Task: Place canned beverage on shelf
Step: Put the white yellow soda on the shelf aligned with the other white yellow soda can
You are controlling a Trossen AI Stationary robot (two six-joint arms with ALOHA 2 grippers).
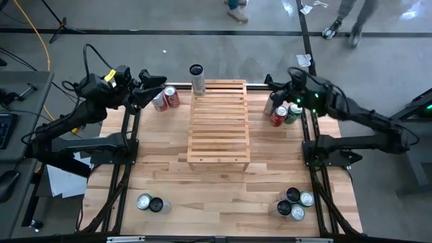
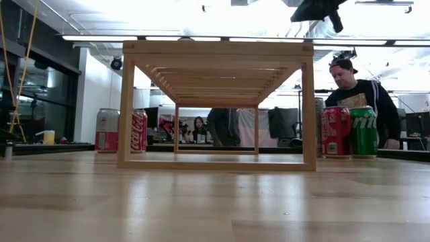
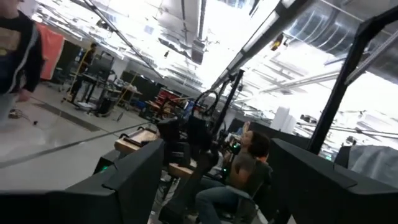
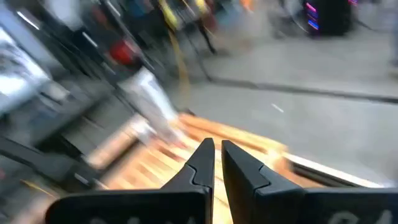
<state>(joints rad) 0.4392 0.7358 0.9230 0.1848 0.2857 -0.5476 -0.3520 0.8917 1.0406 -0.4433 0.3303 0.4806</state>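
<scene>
The shelf (image 1: 218,125) is a pale slatted wooden rack in the middle of the table; it also shows in the low view (image 2: 216,101). A tall silver can (image 1: 196,77) stands upright at its far left corner; whether on the rack or just behind it, I cannot tell. My left gripper (image 1: 155,84) is open and empty, raised over two red cans (image 1: 165,99) at the far left. My right gripper (image 1: 268,82) is shut and empty, raised beside the shelf's far right corner, over a red can (image 2: 334,132) and a green can (image 2: 363,132). In the right wrist view, my shut fingers (image 4: 202,163) point over the slats toward the silver can (image 4: 149,106).
Two cans (image 1: 150,202) stand at the near left and several cans (image 1: 295,202) at the near right. A person (image 2: 356,101) stands beyond the table's far right. Bare tabletop (image 1: 216,196) lies in front of the shelf.
</scene>
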